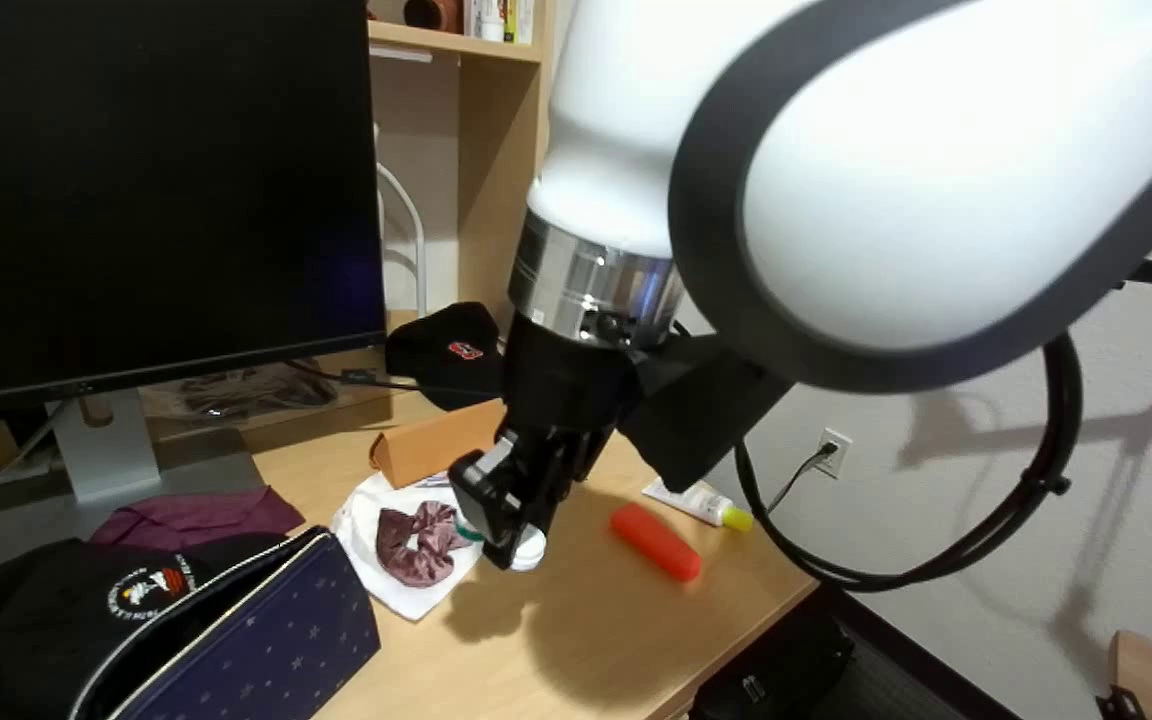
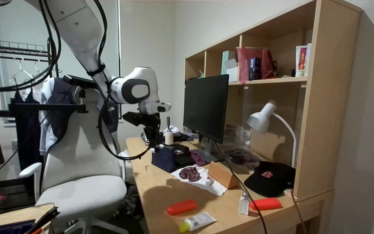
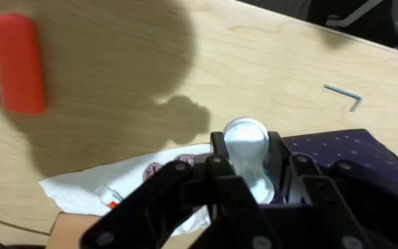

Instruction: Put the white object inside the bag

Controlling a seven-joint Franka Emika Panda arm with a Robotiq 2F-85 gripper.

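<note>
Near left, dark blue bag point(image 1: 286, 640) with stars, mouth open. Next, scrunchie point(image 1: 426, 568) upon white sheet point(image 1: 360, 525). Then gripper point(image 3: 246, 141), narrowed around white object point(image 3: 249, 148), holding it in air above desk point(image 1: 476, 670). Further right lies red case point(image 1: 656, 541).

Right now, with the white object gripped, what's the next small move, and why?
Probably shift the end effector sideways, over the navy starred bag: it grips the white object, held above the desk but off to one side of the bag, whose mouth stands open in an exterior view.
</note>
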